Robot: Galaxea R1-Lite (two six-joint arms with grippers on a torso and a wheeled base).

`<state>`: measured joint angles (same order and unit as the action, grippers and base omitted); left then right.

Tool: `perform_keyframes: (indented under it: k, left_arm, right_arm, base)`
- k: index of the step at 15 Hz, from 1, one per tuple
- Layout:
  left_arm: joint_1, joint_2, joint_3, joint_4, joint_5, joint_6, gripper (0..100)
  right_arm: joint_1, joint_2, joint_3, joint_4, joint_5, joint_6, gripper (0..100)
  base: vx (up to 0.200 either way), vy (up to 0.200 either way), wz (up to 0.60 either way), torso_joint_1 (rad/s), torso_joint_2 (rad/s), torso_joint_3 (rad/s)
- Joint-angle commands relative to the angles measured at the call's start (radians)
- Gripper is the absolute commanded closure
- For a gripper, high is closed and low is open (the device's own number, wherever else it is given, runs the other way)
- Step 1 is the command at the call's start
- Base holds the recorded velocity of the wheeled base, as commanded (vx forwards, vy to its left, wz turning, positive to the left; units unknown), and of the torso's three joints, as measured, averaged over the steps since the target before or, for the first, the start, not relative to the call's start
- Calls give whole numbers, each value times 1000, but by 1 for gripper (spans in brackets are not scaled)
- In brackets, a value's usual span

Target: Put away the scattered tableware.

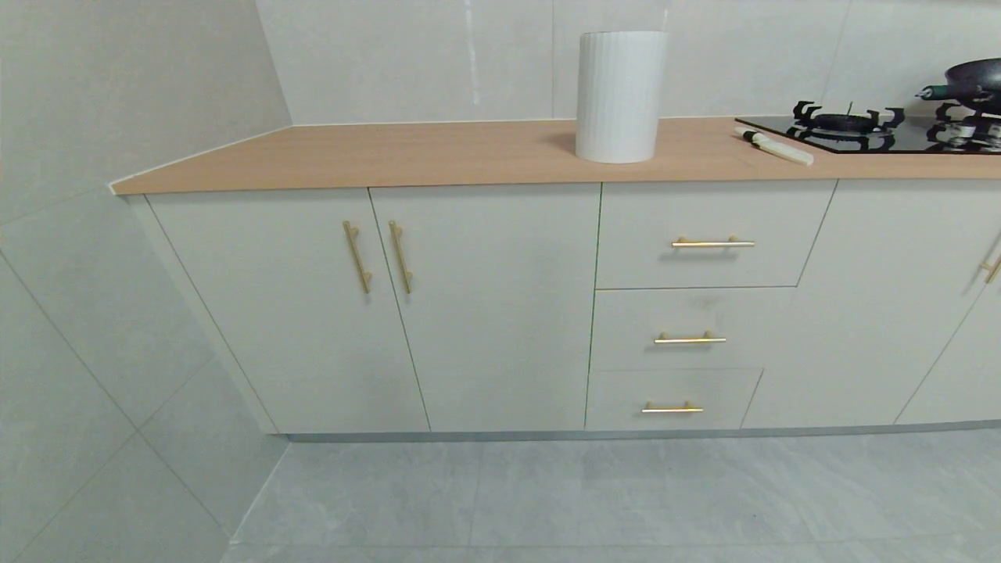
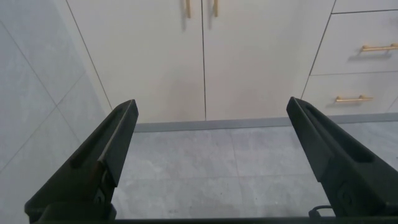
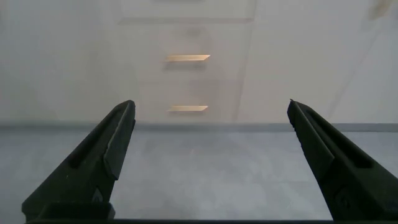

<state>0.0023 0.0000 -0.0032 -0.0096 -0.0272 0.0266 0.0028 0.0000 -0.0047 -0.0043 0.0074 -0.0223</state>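
A white-handled knife [image 1: 773,146] lies on the wooden countertop [image 1: 407,156] beside the black gas hob [image 1: 884,131]. A tall white ribbed cylinder [image 1: 618,95] stands upright on the counter left of the knife. Below it is a stack of three drawers with brass handles [image 1: 712,243]. My left gripper [image 2: 211,118] hangs open low above the grey floor, facing the double cabinet doors [image 2: 202,56]. My right gripper [image 3: 211,115] is open too, low over the floor in front of the lower drawers [image 3: 186,58]. Nothing is between either pair of fingers.
A dark pan [image 1: 970,82] sits on the hob at the far right. A tiled wall [image 1: 94,274] closes the left side, meeting the cabinets in a corner. Double doors with vertical brass handles [image 1: 379,256] sit left of the drawers. Grey floor tiles [image 1: 610,500] stretch before the cabinets.
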Motion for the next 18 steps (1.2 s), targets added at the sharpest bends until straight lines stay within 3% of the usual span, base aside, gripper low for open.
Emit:
perform_keyframes:
  k: [1, 3, 8, 18]
  left_arm:
    - [1, 0, 0, 0, 0, 1, 0]
    - [1, 0, 0, 2, -3, 18, 0]
    - [1, 0, 0, 0, -5, 12, 0]
    - [-1, 0, 0, 0, -3, 10, 0]
  right_arm:
    - [2, 12, 5, 4, 3, 1, 0]
    - [0, 2, 5, 4, 5, -1, 0]
    - [0, 0, 5, 4, 5, 22, 0]
    - [0, 2, 5, 4, 11, 21, 0]
  base:
    - [0, 0, 0, 0, 0, 0]
    - [0, 0, 0, 0, 0, 0]
    - [0, 0, 0, 0, 0, 0]
    - [200, 0, 0, 3, 1, 3]
